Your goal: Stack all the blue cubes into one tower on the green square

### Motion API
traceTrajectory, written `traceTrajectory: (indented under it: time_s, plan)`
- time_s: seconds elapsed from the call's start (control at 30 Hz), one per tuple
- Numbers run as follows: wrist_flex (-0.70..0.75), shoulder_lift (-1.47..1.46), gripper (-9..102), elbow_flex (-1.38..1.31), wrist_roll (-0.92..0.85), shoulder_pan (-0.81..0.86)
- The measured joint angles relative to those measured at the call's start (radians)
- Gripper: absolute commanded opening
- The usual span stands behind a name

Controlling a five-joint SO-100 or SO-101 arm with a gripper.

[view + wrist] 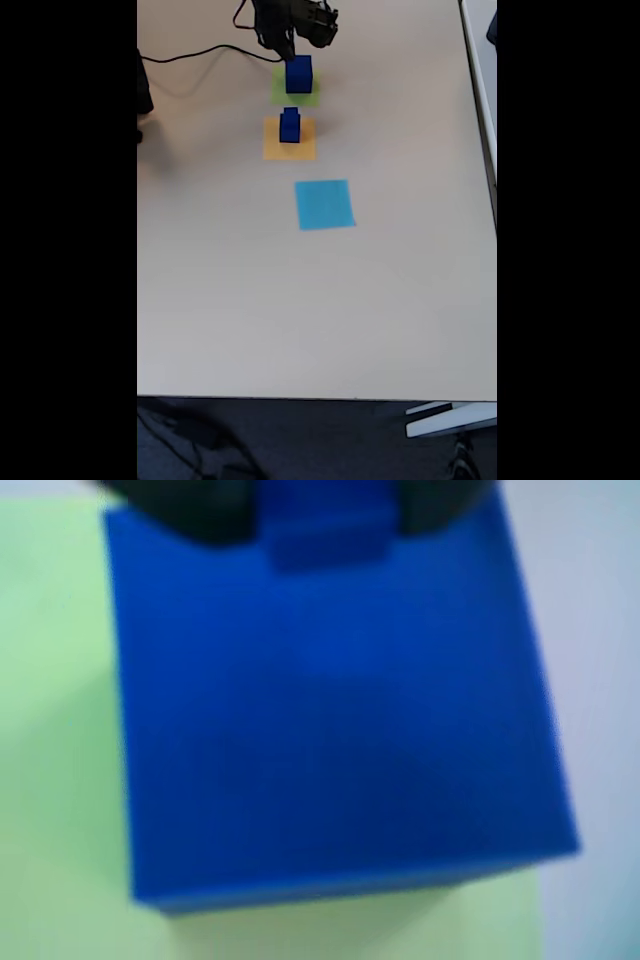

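Big blue cube [298, 74] sits on green square [296, 92]; gripper [290, 45] above (grip unclear): lift straight, avoid nudging

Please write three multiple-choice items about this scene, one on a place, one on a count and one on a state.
1. Where does the large blue cube sit?
A. On the green square
B. On the light blue square
C. On bare table

2. How many paper squares lie on the table?
A. Two
B. Three
C. Five

3. What is on the orange square?
A. Nothing
B. A red ball
C. A small blue stack

Answers: 1 A, green paper shows around the cube in both views. 2 B, green, orange and light blue in the fixed view. 3 C, dark blue cubes stand upright there.
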Motion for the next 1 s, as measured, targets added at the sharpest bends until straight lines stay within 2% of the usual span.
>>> traceTrajectory:
  time_s: [1.0]
  plan:
    - [-0.071, -0.091, 0, -0.063, -0.077, 0.015]
